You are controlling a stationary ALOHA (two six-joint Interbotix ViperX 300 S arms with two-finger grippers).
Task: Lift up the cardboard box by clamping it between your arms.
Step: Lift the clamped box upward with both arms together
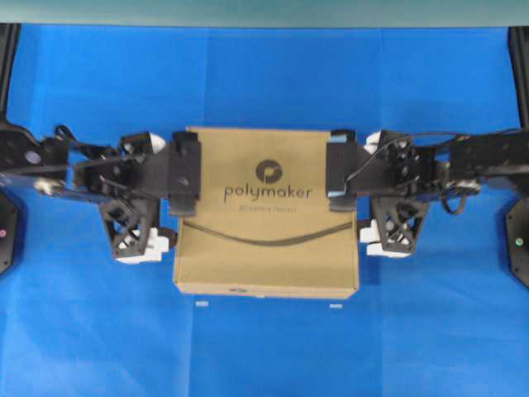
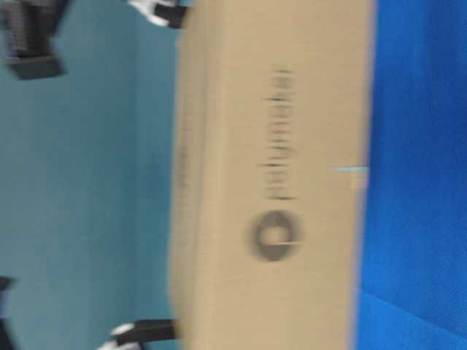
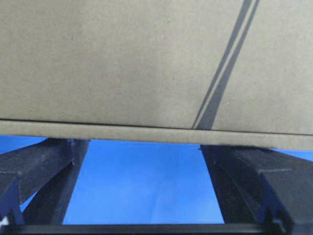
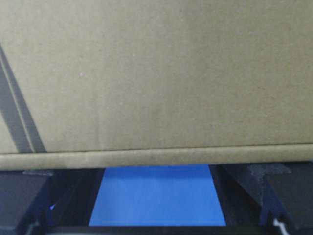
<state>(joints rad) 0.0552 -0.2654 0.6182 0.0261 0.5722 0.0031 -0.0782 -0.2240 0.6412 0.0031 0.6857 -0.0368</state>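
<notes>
1. Where the view starts nearest, a blue cloth (image 1: 264, 347) lies below the cardboard box (image 1: 266, 248), which sits mid-table.
2. The left gripper (image 1: 136, 219) presses the box's left edge, fingers (image 3: 44, 166) spread apart, gripping nothing.
3. The right gripper (image 1: 395, 219) presses the opposite edge, fingers (image 4: 274, 188) likewise spread.

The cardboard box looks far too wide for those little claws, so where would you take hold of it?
By its two opposite side walls, squeezing inward. The cardboard box is flat, square and far wider than either gripper opens. The left gripper comes from the left and the right gripper from the right, level with each other; each wrist view shows open fingers at an edge.
</notes>
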